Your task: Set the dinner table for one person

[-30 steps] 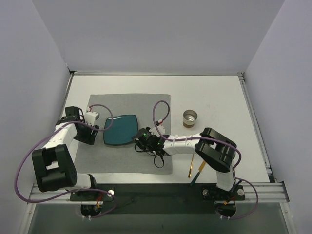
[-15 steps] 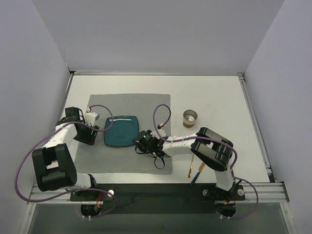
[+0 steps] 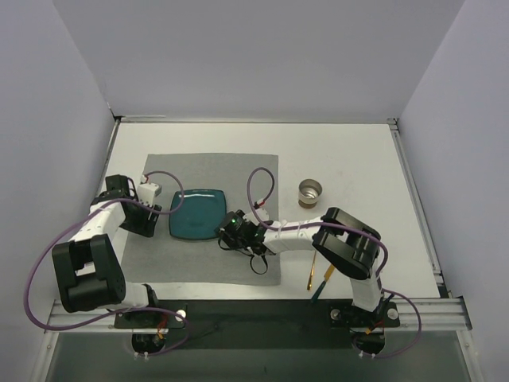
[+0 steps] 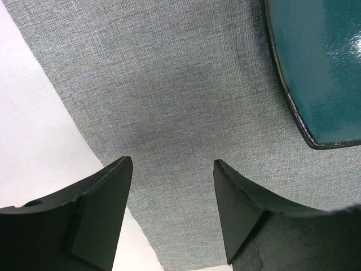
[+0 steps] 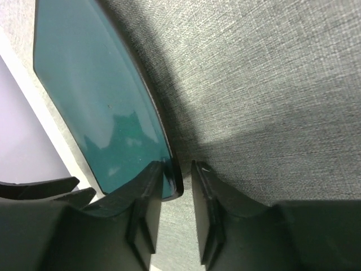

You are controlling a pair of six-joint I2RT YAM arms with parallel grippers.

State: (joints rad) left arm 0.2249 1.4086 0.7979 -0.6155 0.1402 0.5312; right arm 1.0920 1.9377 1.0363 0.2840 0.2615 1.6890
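You have the right gripper (image 5: 176, 169) at the near right corner of the teal plate (image 3: 195, 212), which lies flat on the grey mat (image 3: 231, 171) on the left half of the dinner table (image 3: 350, 151). The plate's rim sits between the jaws, which are only narrowly parted; a sliver of mat shows between the rim and the outer finger, so the hold looks loose rather than clamped. From this gripper the plate spreads away to the left and slightly farther up the table, and being roughly square it has no long axis to speak of. The left gripper (image 4: 172, 164) hangs wide open and empty over the mat just beside the plate's left edge, not touching it. Judged from here, the plate looks placed, and what is left lies on your right: a metal cup (image 3: 308, 192) past the mat's right edge, and cutlery (image 3: 319, 273) lying near-to-far by the right arm's base, closer to that arm
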